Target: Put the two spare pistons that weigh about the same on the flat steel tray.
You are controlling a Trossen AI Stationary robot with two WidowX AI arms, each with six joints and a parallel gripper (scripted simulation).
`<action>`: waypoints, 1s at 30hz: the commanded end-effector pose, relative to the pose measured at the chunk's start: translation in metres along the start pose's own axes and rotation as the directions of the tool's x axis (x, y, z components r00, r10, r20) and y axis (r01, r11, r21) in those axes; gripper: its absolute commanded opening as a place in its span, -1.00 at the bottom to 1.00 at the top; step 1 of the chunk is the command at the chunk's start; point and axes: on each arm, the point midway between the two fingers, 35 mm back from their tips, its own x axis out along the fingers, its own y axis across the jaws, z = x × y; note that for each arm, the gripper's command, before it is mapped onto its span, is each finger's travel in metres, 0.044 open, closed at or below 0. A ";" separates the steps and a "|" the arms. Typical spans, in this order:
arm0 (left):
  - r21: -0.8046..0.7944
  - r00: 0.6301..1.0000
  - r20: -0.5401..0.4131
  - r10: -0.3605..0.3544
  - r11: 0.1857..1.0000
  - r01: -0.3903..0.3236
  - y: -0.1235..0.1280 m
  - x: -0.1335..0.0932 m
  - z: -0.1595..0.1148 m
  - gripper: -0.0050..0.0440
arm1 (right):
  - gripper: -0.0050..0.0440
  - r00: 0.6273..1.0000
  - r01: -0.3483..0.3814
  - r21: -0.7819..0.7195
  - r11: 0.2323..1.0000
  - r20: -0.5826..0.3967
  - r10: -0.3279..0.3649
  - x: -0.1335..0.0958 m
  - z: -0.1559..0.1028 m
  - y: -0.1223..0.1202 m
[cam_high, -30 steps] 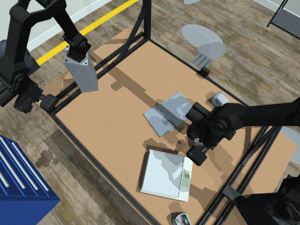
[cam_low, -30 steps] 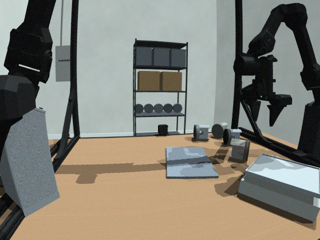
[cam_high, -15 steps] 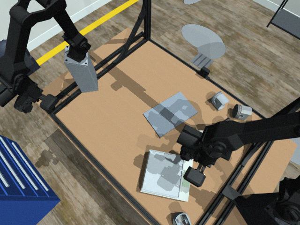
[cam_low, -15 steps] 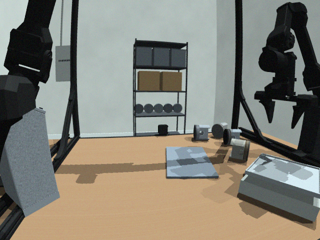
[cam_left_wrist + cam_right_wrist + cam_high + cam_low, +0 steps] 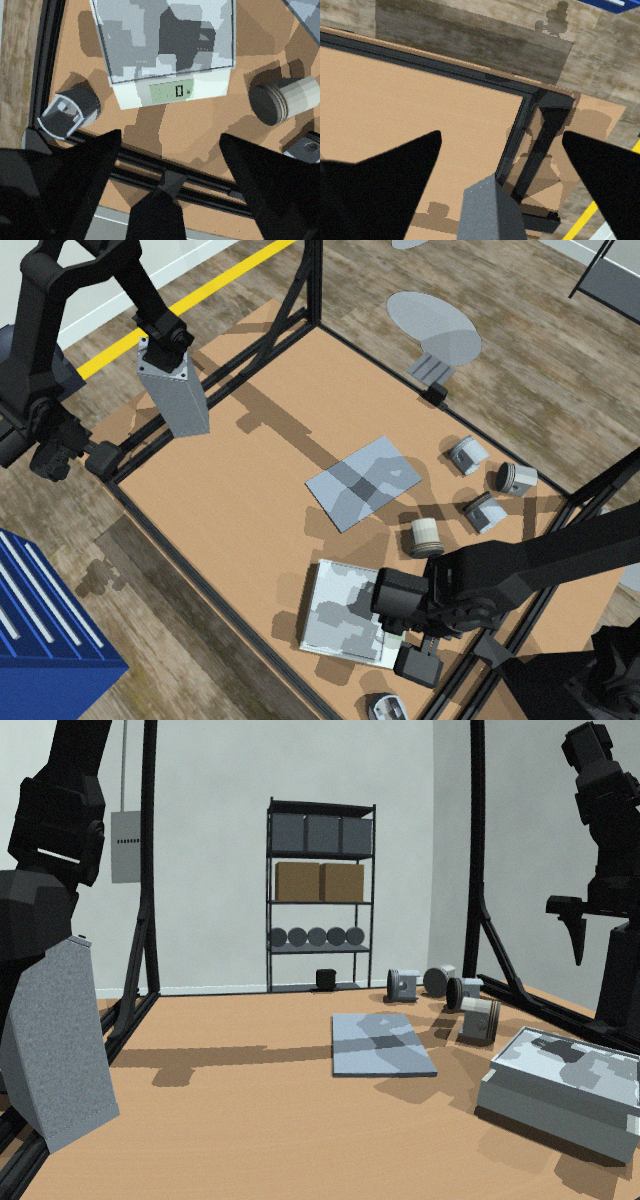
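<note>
The flat steel tray (image 5: 364, 482) (image 5: 379, 1045) lies bare on the bench; its corner shows in the left wrist view (image 5: 310, 7). Three pistons (image 5: 467, 454) (image 5: 516, 478) (image 5: 484, 512) lie in a group beyond it, and show in the exterior view (image 5: 403, 985) (image 5: 438, 979) (image 5: 462, 991). A fourth piston (image 5: 426, 538) (image 5: 480, 1019) (image 5: 287, 100) sits between the tray and the scale. A fifth piston (image 5: 387, 707) (image 5: 70, 110) lies by the frame rail. My left gripper (image 5: 408, 648) (image 5: 577, 947) (image 5: 171, 137) is open and empty, in the air over the scale's display end. My right gripper (image 5: 501, 136) is open and empty, high over the far corner.
A weighing scale (image 5: 341, 612) (image 5: 563, 1081) (image 5: 165, 35) has a bare platform and its display (image 5: 172, 91) reads 0. A grey block (image 5: 173, 389) (image 5: 51, 1040) (image 5: 490, 210) stands under the right arm's base. Black frame rails (image 5: 206, 596) edge the bench.
</note>
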 end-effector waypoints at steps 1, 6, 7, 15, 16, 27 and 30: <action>-0.057 1.000 -0.005 -0.004 0.998 0.003 0.017 -0.001 -0.005 0.75 | 1.00 1.000 -0.002 -0.001 1.000 -0.001 0.002 0.000 0.000 0.000; -0.190 1.000 -0.005 -0.004 0.982 0.003 0.042 -0.001 -0.006 0.75 | 1.00 1.000 -0.002 -0.001 1.000 -0.001 0.002 0.000 0.000 0.000; -0.216 1.000 -0.005 -0.004 0.976 0.002 0.047 -0.001 -0.007 0.75 | 1.00 1.000 -0.002 -0.001 1.000 -0.001 0.002 0.000 0.000 0.000; -0.369 1.000 -0.005 -0.004 0.930 0.001 0.077 -0.001 -0.008 0.75 | 1.00 1.000 -0.002 -0.001 1.000 -0.001 0.002 0.000 0.000 0.000; -0.393 1.000 -0.005 -0.004 0.919 0.001 0.082 -0.001 -0.008 0.75 | 1.00 1.000 -0.002 -0.001 1.000 -0.001 0.002 0.000 0.000 0.000; -0.426 1.000 -0.005 -0.004 0.905 0.001 0.127 -0.001 -0.010 0.75 | 1.00 1.000 -0.002 -0.001 1.000 -0.001 0.002 0.000 0.000 0.000; -0.427 1.000 -0.005 -0.003 0.904 0.001 0.140 -0.001 -0.011 0.75 | 1.00 1.000 -0.002 -0.001 1.000 -0.001 0.002 0.000 0.000 0.000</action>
